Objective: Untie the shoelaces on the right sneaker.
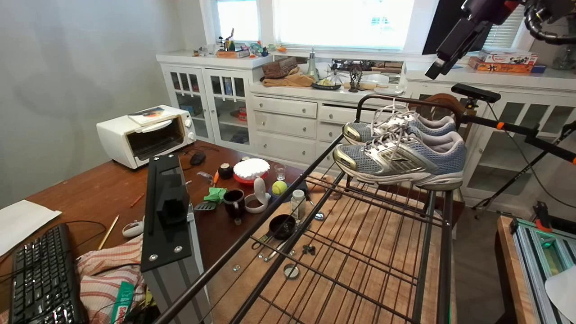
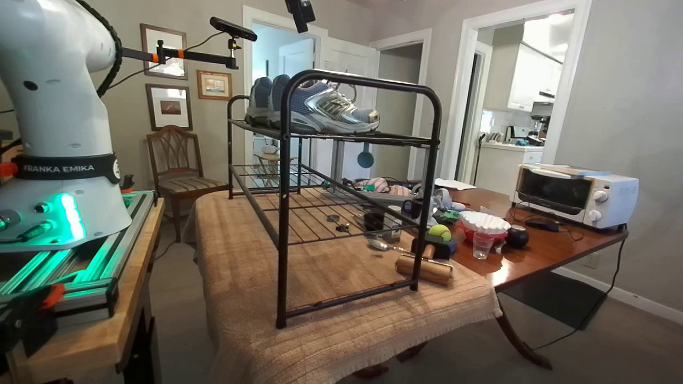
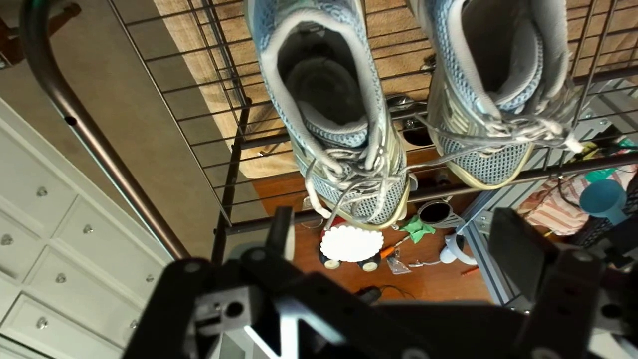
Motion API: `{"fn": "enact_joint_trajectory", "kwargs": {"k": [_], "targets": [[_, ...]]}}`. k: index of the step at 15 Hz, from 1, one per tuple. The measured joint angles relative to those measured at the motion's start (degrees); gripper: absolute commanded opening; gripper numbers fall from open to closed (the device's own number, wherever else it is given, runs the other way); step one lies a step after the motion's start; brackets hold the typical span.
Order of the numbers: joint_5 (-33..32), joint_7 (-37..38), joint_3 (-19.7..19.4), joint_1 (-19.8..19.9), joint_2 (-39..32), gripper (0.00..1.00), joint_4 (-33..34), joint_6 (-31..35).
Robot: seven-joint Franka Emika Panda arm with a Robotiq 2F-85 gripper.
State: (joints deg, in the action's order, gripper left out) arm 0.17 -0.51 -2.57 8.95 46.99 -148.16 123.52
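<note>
Two blue-grey and silver sneakers with gold toes stand side by side on top of the metal rack. In the wrist view one sneaker (image 3: 391, 149) is at the middle and one sneaker (image 3: 498, 159) at the right, toes toward the bottom. I cannot tell which counts as the right sneaker. Grey laces (image 3: 364, 174) lie in loops over the middle one; laces (image 3: 528, 129) bunch on the other. Whether they are knotted is unclear. My gripper (image 3: 396, 232) is open and empty. In both exterior views the gripper (image 1: 435, 69) (image 2: 301, 24) is above them.
The black rack (image 1: 427, 252) has a raised end rail (image 1: 407, 96) beside the sneakers. A camera on an arm (image 1: 476, 92) stands near the heels. On the table below are a tennis ball (image 1: 279, 187), a mug (image 1: 234, 203), and a toaster oven (image 1: 144, 135).
</note>
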Motion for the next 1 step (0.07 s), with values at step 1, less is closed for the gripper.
{"fn": "enact_joint_trajectory", "kwargs": {"k": [1], "targets": [[0.0,0.0,0.0,0.0,0.0,1.0,0.0,0.0]]}}
